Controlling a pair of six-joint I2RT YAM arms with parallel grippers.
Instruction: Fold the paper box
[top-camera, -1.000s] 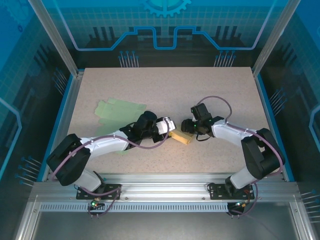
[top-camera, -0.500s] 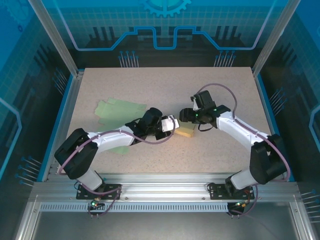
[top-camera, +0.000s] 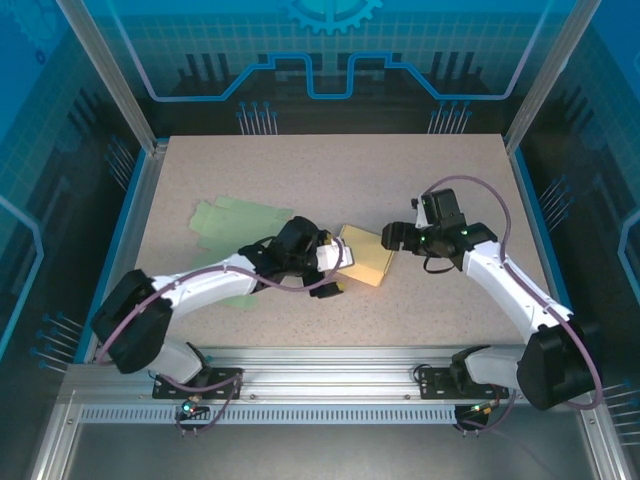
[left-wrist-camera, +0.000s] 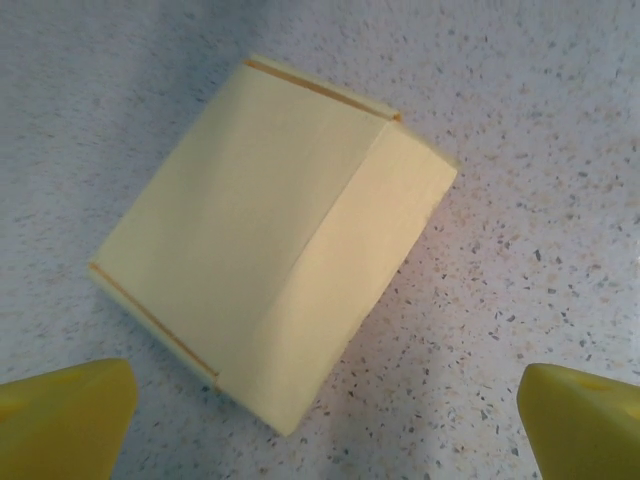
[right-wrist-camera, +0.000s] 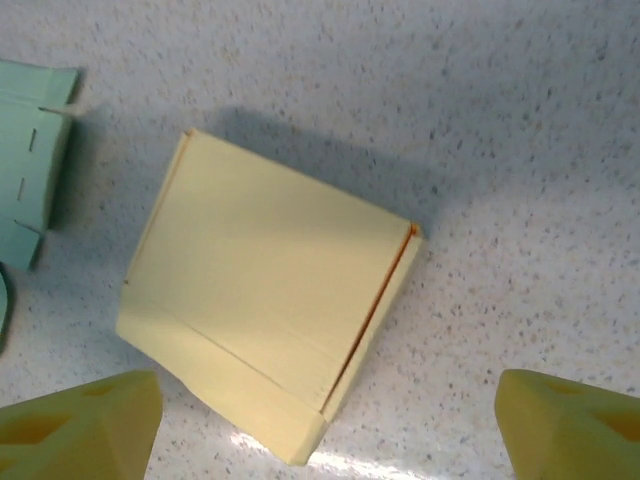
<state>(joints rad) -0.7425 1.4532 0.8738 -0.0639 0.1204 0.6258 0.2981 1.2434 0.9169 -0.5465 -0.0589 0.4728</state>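
- Two items lie on the speckled table in the top external view: the paper box and a green sheet.
- Top external view: the paper box is pale yellow and closed. It lies flat just right of the frame centre, between the two grippers.
- Top external view: the left gripper sits at the box's left edge. Contact cannot be confirmed from this angle. The right gripper sits just off the box's right edge.
- Top external view: the green sheet lies flat, left of centre and apart from the box.
- Left wrist view: the box occupies the centre and upper left of the frame and is turned diagonally. One face slopes toward the lower right.
- Left wrist view: the yellow fingertips sit in the two lower corners, spread wide, with the box's lower corner between them. Neither touches the box, and the jaws grasp nothing.
- Right wrist view: the box lies left of centre, with a thin orange seam along its right side.
- Right wrist view: this gripper's yellow fingertips also sit in the two lower corners, wide apart. The left one is near the box's lower corner with no visible contact. The jaws hold nothing.
- Right wrist view: a corner of the green sheet shows at the upper left edge, near the box but apart from it.
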